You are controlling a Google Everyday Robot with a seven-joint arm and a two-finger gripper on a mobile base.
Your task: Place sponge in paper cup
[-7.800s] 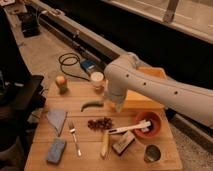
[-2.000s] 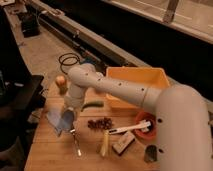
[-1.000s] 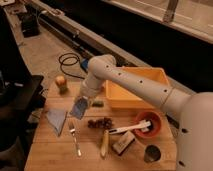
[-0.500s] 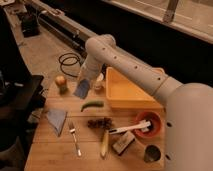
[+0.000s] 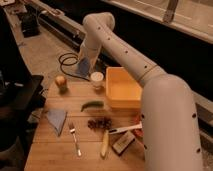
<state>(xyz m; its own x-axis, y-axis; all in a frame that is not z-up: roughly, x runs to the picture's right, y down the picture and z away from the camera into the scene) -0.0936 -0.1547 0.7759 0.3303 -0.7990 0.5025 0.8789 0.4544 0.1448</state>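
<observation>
We see one light-blue sponge clamped in the gripper, hanging just up-left of the one paper cup near frame centre, with one yellow bin at its right and one fork and one folded cloth lower left.

Wood tbl w/ paper cup nr yellow bin, green pepper, grey cloth, fork, dark block.

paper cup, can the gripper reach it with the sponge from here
Probably yes. The gripper, shut on the sponge, hangs just up-left of the upright paper cup; nothing covers its mouth, and the yellow bin stands beside it, not over it.
</observation>
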